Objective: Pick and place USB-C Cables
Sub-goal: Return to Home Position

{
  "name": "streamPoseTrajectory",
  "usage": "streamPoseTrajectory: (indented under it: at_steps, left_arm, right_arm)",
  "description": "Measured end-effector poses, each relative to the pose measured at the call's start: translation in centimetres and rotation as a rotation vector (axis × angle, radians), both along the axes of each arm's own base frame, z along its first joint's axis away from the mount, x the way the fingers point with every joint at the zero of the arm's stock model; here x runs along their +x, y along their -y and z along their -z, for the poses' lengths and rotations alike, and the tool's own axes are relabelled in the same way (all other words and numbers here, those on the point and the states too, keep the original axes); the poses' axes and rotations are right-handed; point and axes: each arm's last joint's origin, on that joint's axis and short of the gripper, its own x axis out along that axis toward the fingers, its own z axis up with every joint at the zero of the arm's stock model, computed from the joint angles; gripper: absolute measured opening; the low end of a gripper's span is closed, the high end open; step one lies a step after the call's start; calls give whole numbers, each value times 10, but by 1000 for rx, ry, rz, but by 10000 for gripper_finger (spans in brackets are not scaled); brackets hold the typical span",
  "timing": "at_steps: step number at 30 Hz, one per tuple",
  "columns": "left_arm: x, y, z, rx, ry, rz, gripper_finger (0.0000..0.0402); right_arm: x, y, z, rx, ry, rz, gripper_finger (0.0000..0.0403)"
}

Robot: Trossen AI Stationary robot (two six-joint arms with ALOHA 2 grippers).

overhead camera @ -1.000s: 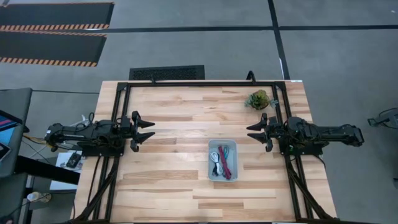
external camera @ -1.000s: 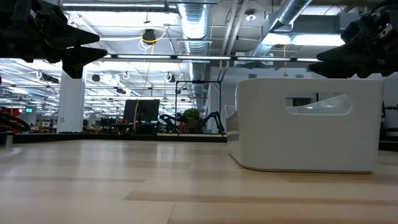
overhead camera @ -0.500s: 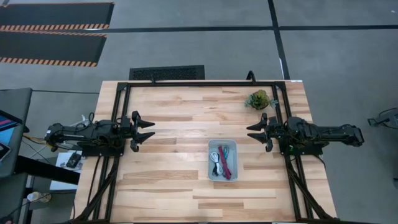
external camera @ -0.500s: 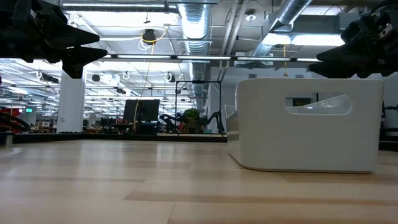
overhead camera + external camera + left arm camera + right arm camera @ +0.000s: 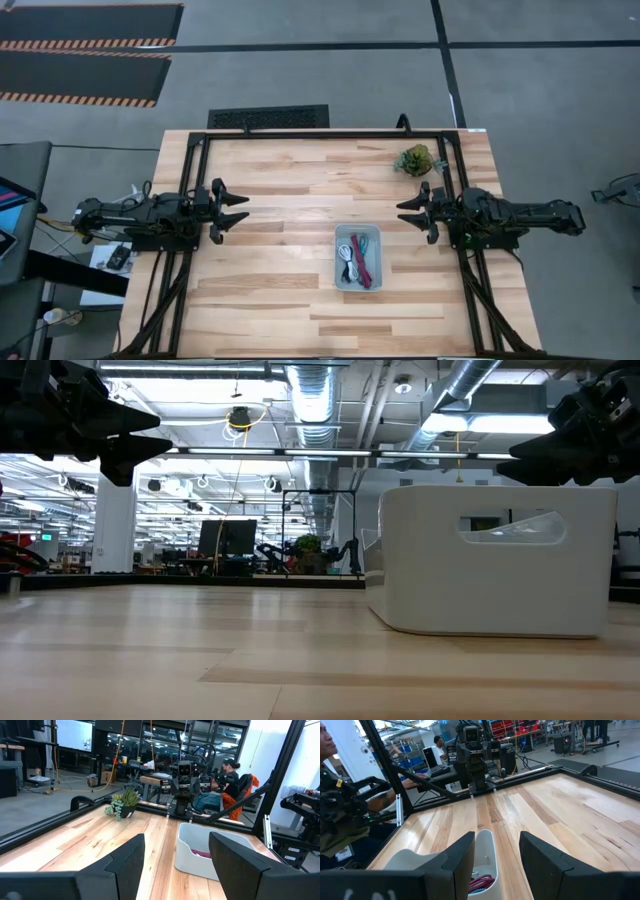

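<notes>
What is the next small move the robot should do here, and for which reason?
Probably nothing more than parking both arms: the USB-C cables lie inside the tray, I see none on the bare table, and the left gripper and right gripper hang open and empty at opposite sides, clear of the tray.

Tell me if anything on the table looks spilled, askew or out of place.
Nothing stands out. The cables lie inside the tray, the plant sits upright by the far edge of the table, and the left gripper and right gripper hover open and empty at either side.
</notes>
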Motion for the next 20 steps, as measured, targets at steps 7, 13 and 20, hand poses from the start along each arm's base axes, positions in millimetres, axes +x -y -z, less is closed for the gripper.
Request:
streamPoseTrajectory:
  at_steps: [7, 13, 20]
  left_arm:
    - [0, 0, 0, 0, 0, 0, 210]
    - [0, 0, 0, 0, 0, 0, 210]
    - [0, 0, 0, 0, 0, 0, 210]
  right_arm:
    - [0, 0, 0, 0, 0, -1, 182]
    - [0, 0, 0, 0, 0, 0, 185]
    - [0, 0, 0, 0, 0, 0, 181]
